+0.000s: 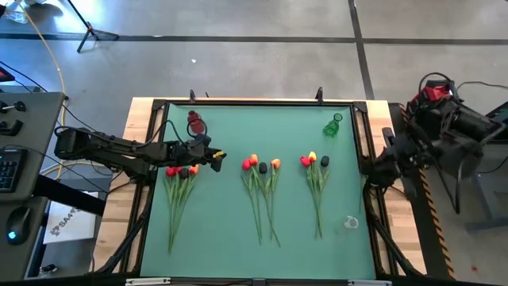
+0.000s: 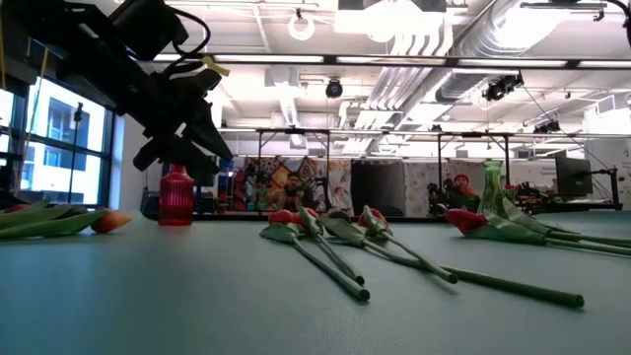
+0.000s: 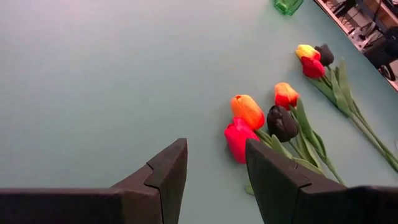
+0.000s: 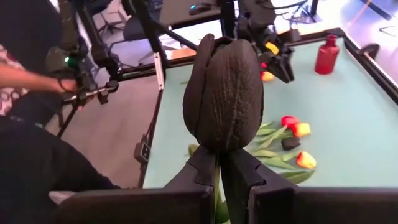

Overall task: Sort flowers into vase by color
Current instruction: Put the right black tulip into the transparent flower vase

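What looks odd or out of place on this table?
The right gripper, moving above the table's right edge, pinches a black tulip upright, while the other tulips lie flat on the table. The left gripper hovers open near the left bunch.

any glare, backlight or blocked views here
low view: bright ceiling lamps backlight the left gripper into silhouette; right wrist view: the black ribbed tulip head in the right gripper blocks the middle; high view: even light on the green table.
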